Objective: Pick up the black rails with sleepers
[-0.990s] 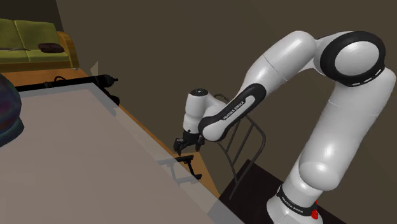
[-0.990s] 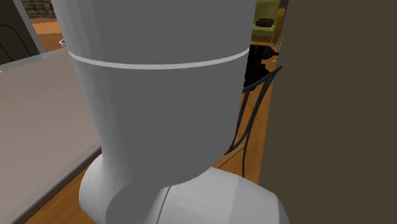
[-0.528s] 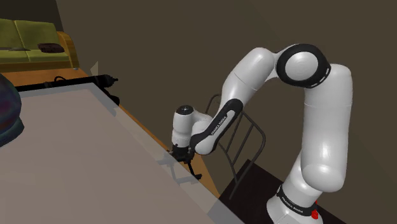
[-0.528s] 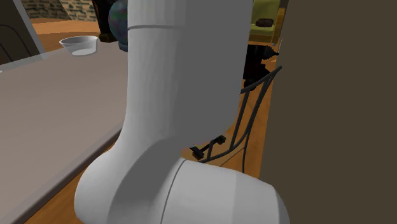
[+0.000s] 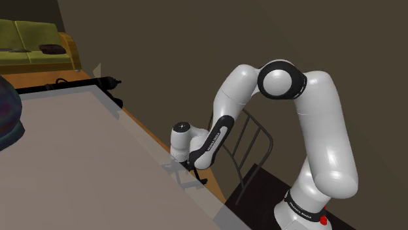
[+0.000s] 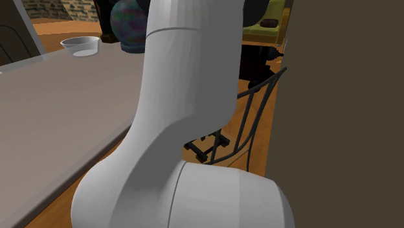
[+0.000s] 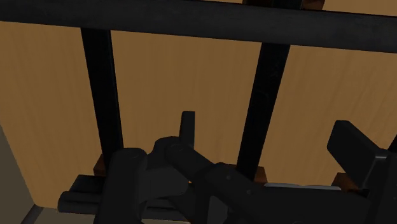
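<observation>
The black rails with sleepers [image 5: 199, 174] lie on the wooden floor next to the grey table's edge, beside the chair. In the second exterior view the rails [image 6: 206, 148] show as a small ladder-like piece past my white arm [image 6: 188, 97]. My gripper [image 5: 187, 161] is down on them at the table's edge. In the wrist view the rails [image 7: 267, 95] are black bars crossing over the floor, close under the gripper [image 7: 238, 156]. The fingers [image 7: 353, 153] stand apart, and a black part of the rails lies between them.
A black wire chair [image 5: 252, 140] stands right beside the rails, between table and stand. On the grey table [image 5: 78, 157] are a dark vase [image 6: 129, 22], a white bowl [image 6: 81, 45] and a long black object [image 5: 98, 82] along the far edge. A green sofa [image 5: 33, 39] sits beyond.
The arm has folded down, and the hand dropped and moved toward the shoulder view's left, from above the rails onto them. In the second exterior view the arm shifted, uncovering the vase and the rails.
</observation>
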Available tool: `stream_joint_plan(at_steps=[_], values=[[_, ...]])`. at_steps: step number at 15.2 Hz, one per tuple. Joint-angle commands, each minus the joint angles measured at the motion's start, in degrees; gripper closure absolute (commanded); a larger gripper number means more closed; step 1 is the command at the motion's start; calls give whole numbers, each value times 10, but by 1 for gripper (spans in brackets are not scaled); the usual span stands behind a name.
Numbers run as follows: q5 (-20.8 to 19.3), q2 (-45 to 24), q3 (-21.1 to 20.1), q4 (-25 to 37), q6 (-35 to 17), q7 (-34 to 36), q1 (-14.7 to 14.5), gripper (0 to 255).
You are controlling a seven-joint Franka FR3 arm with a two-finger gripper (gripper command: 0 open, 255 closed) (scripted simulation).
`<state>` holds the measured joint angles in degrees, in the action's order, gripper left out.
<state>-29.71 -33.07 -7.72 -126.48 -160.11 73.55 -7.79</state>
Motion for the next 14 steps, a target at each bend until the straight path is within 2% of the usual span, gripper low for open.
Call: stream_joint_plan(at_steps=[1, 5, 6, 14], values=[[-7, -15, 8, 6, -10, 8, -7, 0], [-12, -28, 15, 11, -18, 13, -12, 0], [-12, -28, 14, 11, -18, 13, -12, 255], [-12, -27, 15, 10, -18, 13, -12, 255]])
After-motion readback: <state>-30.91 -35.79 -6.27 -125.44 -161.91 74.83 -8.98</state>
